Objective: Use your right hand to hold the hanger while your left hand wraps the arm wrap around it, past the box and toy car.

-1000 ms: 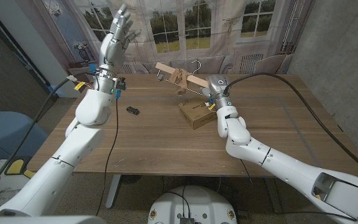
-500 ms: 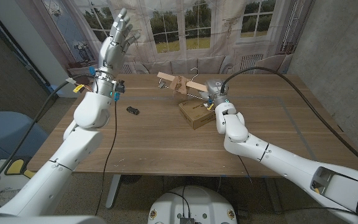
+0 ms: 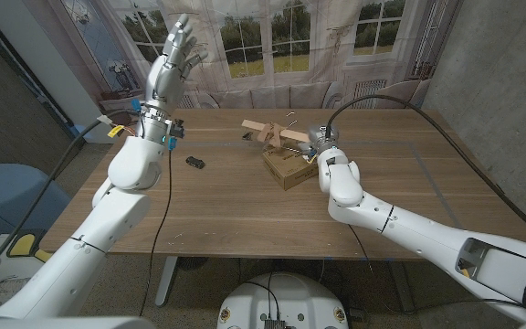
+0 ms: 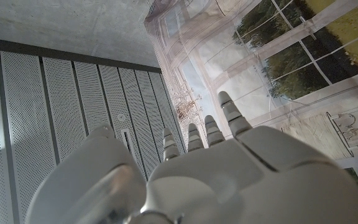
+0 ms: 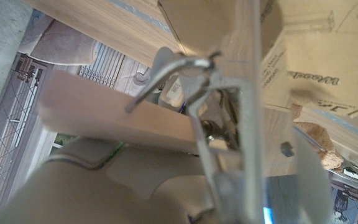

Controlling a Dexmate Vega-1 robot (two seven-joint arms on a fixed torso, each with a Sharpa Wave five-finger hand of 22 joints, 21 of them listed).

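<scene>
Wooden and pale, the clothes hanger with a metal hook [image 3: 270, 132] sits in the grasp of the right hand [image 3: 318, 139], lying low and nearly level just above the far end of the flat brown cardboard box [image 3: 287, 167] at the middle of the wooden table [image 3: 245, 210]. In the right wrist view the hanger's wooden bar [image 5: 114, 109] and wire hook [image 5: 185, 65] cross close in front of the hand, with the printed box [image 5: 316, 56] right behind them (how the fingers sit on the wood is too blurred to tell). A tan band, apparently the arm wrap [image 3: 268, 134], sits around the hanger's middle. Left of the box, well apart, lies the small dark toy car [image 3: 194, 162]. The left hand [image 3: 172, 64] is raised high over the table's far left, fingers spread and released, holding nothing; the left wrist view shows its fingers [image 4: 229, 112] against the window backdrop.
</scene>
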